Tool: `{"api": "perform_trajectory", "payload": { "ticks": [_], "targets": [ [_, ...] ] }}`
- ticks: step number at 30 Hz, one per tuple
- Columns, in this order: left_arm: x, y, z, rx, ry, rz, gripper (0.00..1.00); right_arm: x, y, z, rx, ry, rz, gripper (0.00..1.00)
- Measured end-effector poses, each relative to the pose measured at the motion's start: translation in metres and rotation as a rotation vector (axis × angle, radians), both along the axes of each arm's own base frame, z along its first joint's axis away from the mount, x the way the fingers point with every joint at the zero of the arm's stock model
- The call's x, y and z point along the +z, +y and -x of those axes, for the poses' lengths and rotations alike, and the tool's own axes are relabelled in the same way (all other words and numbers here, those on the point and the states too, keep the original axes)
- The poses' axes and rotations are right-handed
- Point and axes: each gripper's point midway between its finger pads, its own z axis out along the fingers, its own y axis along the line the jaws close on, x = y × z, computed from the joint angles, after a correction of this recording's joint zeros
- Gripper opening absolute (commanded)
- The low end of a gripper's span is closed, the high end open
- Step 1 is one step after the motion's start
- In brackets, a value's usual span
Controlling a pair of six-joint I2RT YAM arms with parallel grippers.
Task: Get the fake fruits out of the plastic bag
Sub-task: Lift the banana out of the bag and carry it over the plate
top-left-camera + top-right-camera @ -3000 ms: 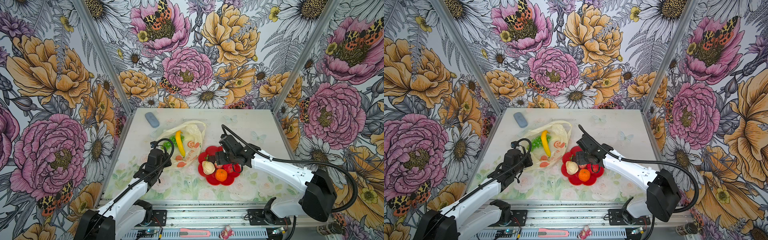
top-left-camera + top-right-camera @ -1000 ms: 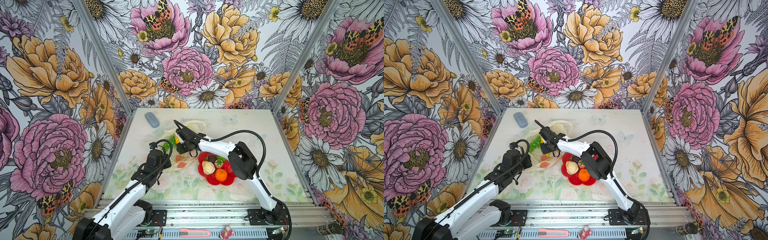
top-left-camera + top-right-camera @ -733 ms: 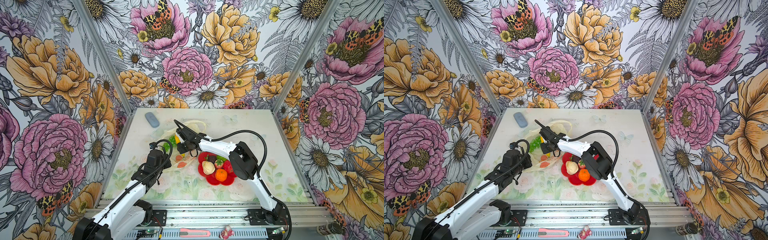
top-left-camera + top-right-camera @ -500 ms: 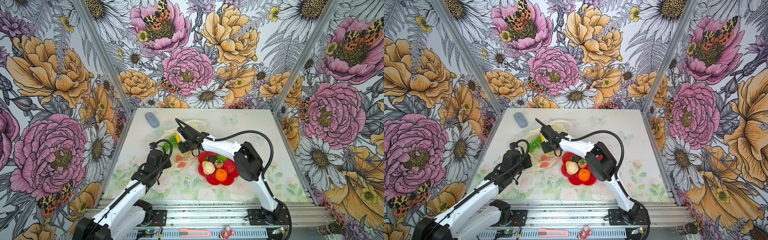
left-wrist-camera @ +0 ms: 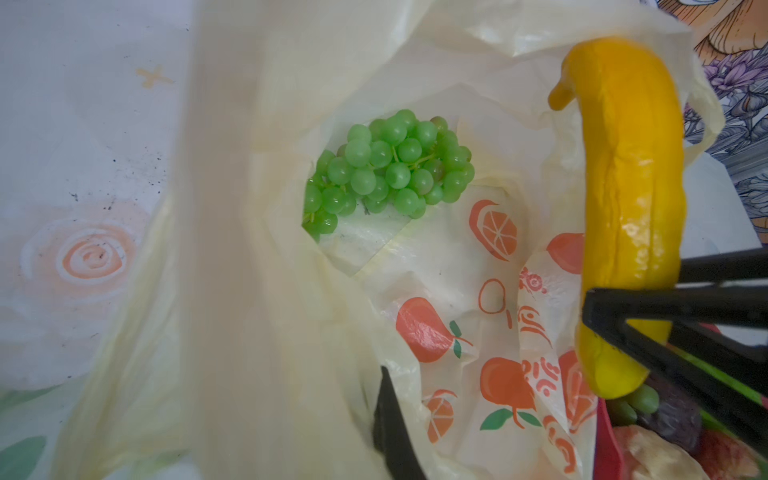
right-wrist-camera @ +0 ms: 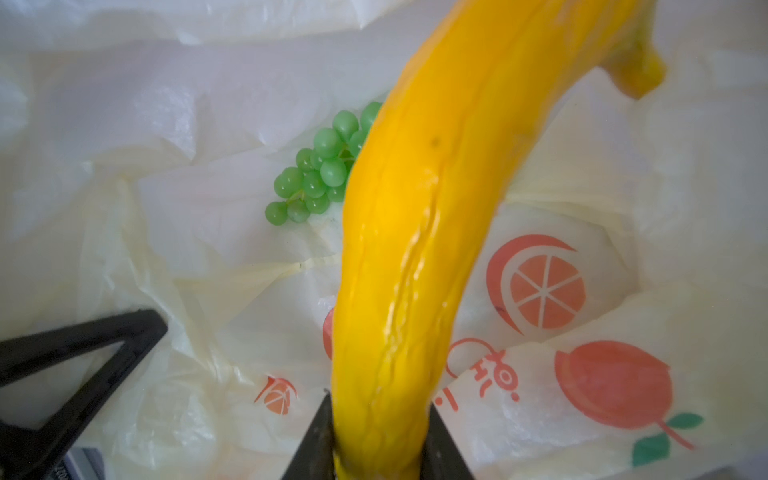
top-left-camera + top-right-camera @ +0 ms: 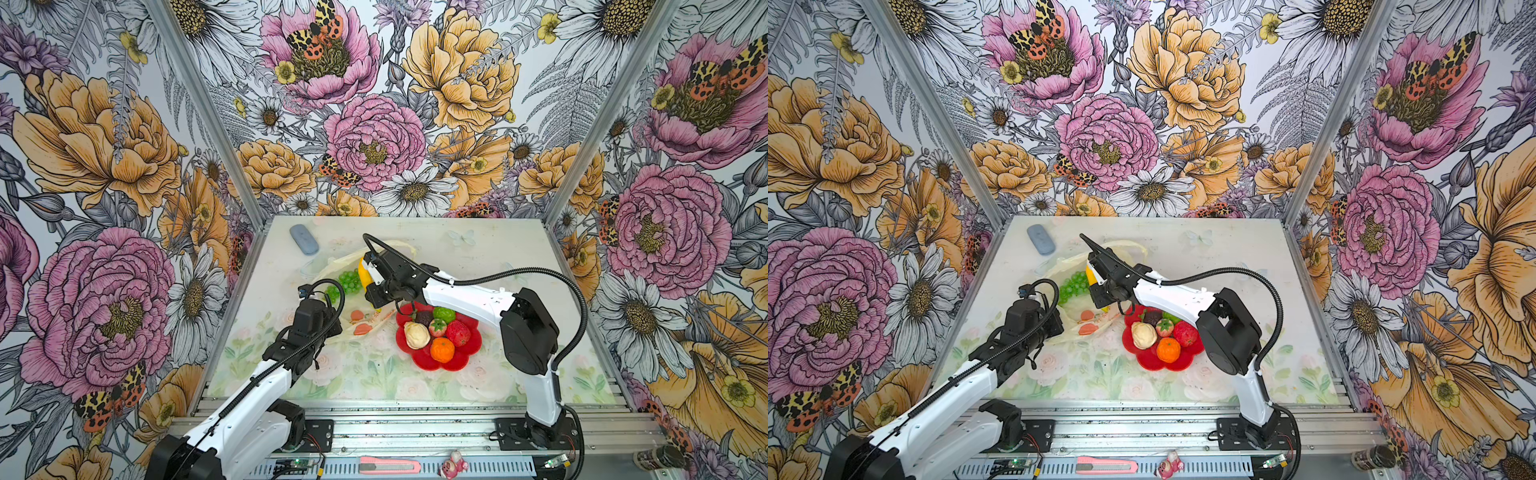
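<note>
Hidden: In both top views the left pincer (image 7: 332, 309) had its tips tucked under its own wrist. Its wrist camera caught only one black finger (image 5: 392, 428), cut off at the frame edge.
Hard to make out: A broad blurred band of film ran straight up to that camera. The banana's (image 6: 419, 249) held end was lost between the right pincer's (image 6: 378, 432) fingers.
Left pincer: Clenched tight, pinching the plastic bag (image 5: 436, 270) at its near side.
Right pincer: Grasping the banana close to one end. The rest of the fruit curved away from the fingers over the bag. I could not tell whether it touched the film.
Surface: A pale table (image 7: 478, 249) printed with faint roses and leaves, speckled with dark dirt beside the left pincer.
Room: Walls of big pink, orange and white flowers closed in behind and to either side of both pincers. A grey-blue oblong (image 7: 304, 244) lay well beyond the left pincer, by the far corner.
Bag contents: A green grape bunch (image 5: 386, 170) sat in the open mouth, just ahead of the left pincer and just beside the right one.
Plate: A red flower-shaped plate (image 7: 422, 360) lay just behind the right pincer, partly under its arm.
Plate contents: A cream piece (image 7: 416, 335), an orange (image 7: 442, 349), a red fruit (image 7: 458, 332), a small strawberry (image 7: 437, 327), a green piece (image 7: 444, 314) and a dark brown piece (image 7: 424, 318), all crowded together and touching.
</note>
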Motion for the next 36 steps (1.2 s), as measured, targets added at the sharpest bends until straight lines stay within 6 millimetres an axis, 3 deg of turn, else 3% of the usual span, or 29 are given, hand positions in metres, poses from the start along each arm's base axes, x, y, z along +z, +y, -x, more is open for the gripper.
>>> {"api": "perform_trajectory", "payload": {
  "ticks": [9,19,29,34,36],
  "targets": [
    [-0.014,0.002,-0.005,-0.003,0.039,-0.038,0.00,0.016,-0.021,0.030,0.077,-0.020,-0.001,0.29],
    [-0.005,0.011,-0.018,0.037,0.010,-0.030,0.00,0.018,-0.059,0.065,0.222,-0.100,0.070,0.29],
    [-0.004,0.015,-0.020,0.044,0.002,-0.037,0.00,0.072,-0.107,0.086,0.319,-0.342,0.122,0.24],
    [-0.005,0.015,-0.020,0.042,-0.004,-0.038,0.00,0.067,-0.130,0.093,0.361,-0.400,0.206,0.23],
    [-0.006,0.017,-0.020,0.045,-0.009,-0.039,0.00,0.061,-0.140,0.099,0.399,-0.411,0.243,0.27]
  ]
}}
